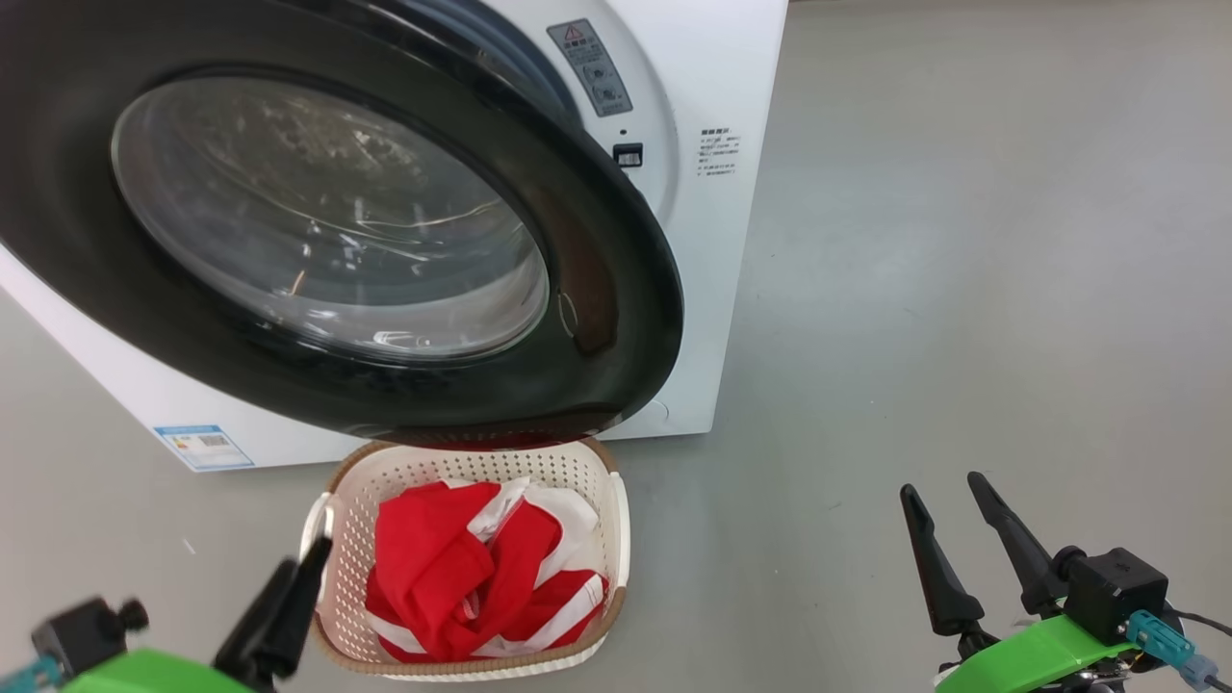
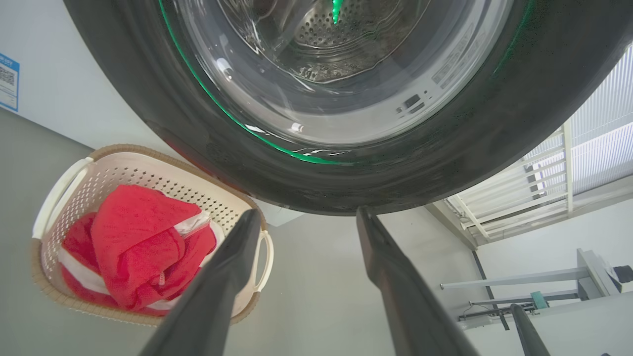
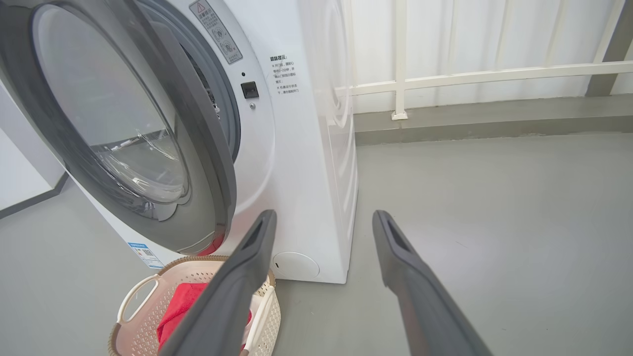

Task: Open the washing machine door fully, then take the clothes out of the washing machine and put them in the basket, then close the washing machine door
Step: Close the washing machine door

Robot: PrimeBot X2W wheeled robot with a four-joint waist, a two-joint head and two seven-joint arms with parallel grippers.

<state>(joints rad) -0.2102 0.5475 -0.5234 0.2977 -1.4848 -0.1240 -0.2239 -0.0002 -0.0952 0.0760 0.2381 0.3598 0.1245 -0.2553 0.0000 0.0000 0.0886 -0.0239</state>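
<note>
Clothes (image 1: 462, 577), red with white stripes, lie heaped in the basket (image 1: 621, 520) on the floor (image 1: 962, 289). Washing machine (image 1: 731, 58) directly behind the basket; washing machine door (image 1: 616, 318) ajar above the basket. Left end effector (image 2: 306, 212) beside the basket, released, empty. Right end effector (image 1: 943, 491) well right of the basket, released, empty.

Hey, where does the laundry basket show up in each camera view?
Head view: basket at bottom centre.
Left wrist view: basket at lower left.
Right wrist view: basket at bottom left.
Shared landmark: the door, its lower edge meeting the basket's rim in every picture.
</note>
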